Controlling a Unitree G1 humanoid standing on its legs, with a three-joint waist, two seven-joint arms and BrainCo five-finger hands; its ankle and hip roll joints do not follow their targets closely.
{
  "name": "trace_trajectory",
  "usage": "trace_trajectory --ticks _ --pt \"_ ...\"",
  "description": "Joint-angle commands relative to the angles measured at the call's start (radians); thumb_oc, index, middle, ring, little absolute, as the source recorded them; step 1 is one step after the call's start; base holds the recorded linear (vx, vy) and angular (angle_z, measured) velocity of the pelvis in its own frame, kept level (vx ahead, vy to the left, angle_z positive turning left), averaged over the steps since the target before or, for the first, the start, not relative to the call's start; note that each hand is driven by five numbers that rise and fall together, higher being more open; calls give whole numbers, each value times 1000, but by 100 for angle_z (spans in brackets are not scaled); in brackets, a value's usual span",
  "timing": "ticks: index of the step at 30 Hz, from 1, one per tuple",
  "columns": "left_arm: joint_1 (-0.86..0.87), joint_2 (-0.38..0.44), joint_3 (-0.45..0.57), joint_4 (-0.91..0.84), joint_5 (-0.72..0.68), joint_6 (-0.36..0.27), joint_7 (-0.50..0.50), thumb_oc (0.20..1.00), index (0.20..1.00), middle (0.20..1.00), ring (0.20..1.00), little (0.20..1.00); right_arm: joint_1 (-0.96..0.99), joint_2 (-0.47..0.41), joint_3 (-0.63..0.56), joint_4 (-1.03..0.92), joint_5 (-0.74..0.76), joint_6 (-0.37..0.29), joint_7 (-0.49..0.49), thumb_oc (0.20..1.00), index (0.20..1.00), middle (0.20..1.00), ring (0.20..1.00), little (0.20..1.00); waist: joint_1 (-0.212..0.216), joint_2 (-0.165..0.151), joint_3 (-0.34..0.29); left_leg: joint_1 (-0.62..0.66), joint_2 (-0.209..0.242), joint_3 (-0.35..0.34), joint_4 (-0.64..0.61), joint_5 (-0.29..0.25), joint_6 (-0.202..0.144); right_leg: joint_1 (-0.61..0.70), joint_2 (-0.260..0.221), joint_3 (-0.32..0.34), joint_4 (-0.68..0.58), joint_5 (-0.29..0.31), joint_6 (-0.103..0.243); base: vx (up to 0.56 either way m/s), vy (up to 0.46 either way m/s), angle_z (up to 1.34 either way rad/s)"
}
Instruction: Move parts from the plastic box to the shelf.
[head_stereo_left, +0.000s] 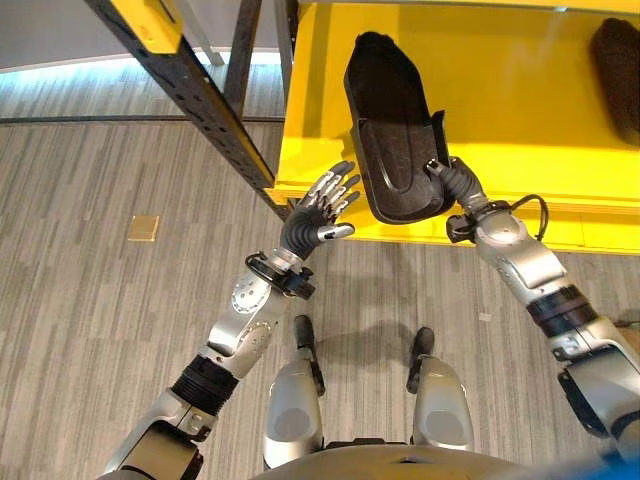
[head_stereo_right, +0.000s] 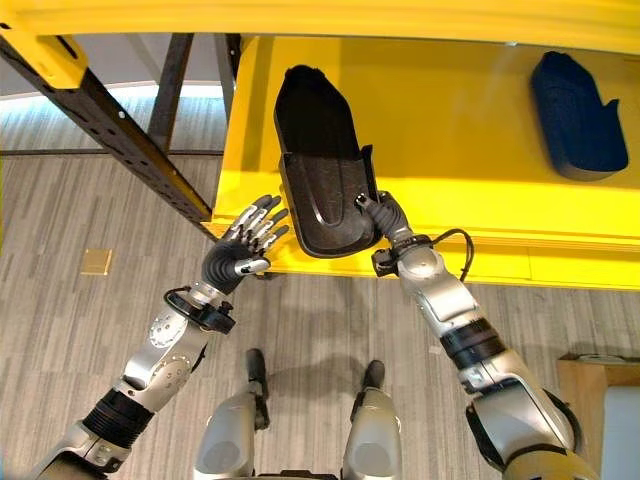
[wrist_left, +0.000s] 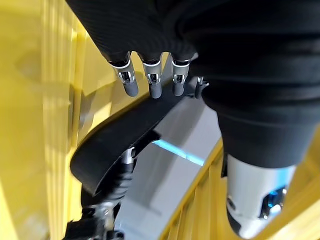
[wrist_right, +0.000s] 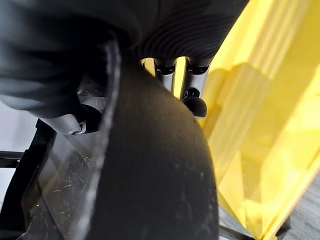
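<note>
- The right hand has its fingers curled round the near right edge of a long black moulded plastic part, with the thumb pressed on the part's inner face.
- In the right wrist view the dark edge of that part runs between the thumb and the fingers, with the yellow surface just beyond the fingertips.
- The black part is shaped like a shallow tray with a raised rounded far end; it is held lengthwise above the bright yellow shelf board, its near end reaching over the board's front lip.
- The left hand is held up just left of the part's near end, its fingers straight and spread, gripping nothing and apart from the part.
- In the left wrist view the left hand's fingers point toward the curved black rim of the part; I cannot tell whether they touch it there.
- A second dark moulded part lies on the shelf board, well apart at the far right.
- A black perforated metal shelf upright with a yellow fitting slants across at the left.
- Below lies a grey striped floor, with a small tan square plate set in it.
</note>
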Motion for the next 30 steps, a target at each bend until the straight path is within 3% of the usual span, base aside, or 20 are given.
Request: trace_trajectory --ticks 1,9,10,12,14,19,22,25,30 --pt "54 -37 1 -121 8 -52 5 1000 1000 1000 1000 1000 -148 -22 -54 -38 6 -61 -43 200 200 200 200 200 1 26 -34 66 93 -31 22 -9 -35 -21 86 -12 102 -42 -22 50 15 9" --pt "79 1 -9 -179 15 -37 -46 1000 1000 1000 1000 1000 -295 -129 -104 109 27 -48 -103 200 200 200 200 200 29 42 5 23 81 -73 45 -13 -35 -59 91 7 188 -98 -38 -8 -18 0" --pt "62 11 -47 -195 3 -19 -71 1000 1000 1000 1000 1000 -274 -167 -128 107 50 -38 -171 200 200 200 200 200 5 50 15 -5 61 -159 54 -3 -16 -114 71 149 280 -109 -10 -82 -172 13" --pt "57 28 -74 -205 10 -19 -79 1000 1000 1000 1000 1000 -253 -184 -159 120 93 -34 -202 200 200 200 200 200 -21 51 11 -13 50 -209 37 3 -13 -122 103 238 271 -109 -3 -47 -205 119" --pt "74 44 -66 -232 18 -24 -93 1000 1000 1000 1000 1000 -239 -213 -197 140 118 -36 -201 200 200 200 200 200 -26 42 7 2 52 -199 18 1 -29 -73 116 202 130 -72 -6 -46 -127 175" --pt "65 38 -63 -252 14 -50 -139 1000 1000 1000 1000 1000 -288 -229 -211 213 117 -28 -177 200 200 200 200 200 -18 47 28 20 77 -148 -34 33 -52 -69 99 145 68 -23 7 -86 44 5" --pt "76 36 -68 -271 24 -123 -80 1000 1000 1000 1000 1000 -345 -244 -174 276 71 -44 -126 200 200 200 200 200 -5 42 32 41 107 -81 -46 36 -63 -69 76 75 49 1 16 -16 66 -44" --pt "63 44 -50 -299 45 -155 -7 1000 1000 1000 1000 1000 -399 -238 -134 312 40 -28 -94 200 200 200 200 200 -1 37 31 46 145 -33 -41 36 -74 -97 81 45 90 -18 2 4 12 -92" --pt "47 47 -36 -307 29 -151 18 1000 1000 1000 1000 1000 -444 -253 -86 356 21 5 -92 200 200 200 200 200 4 31 29 38 174 -36 -48 58 -82 -118 107 49 139 -49 -20 13 -88 -21"
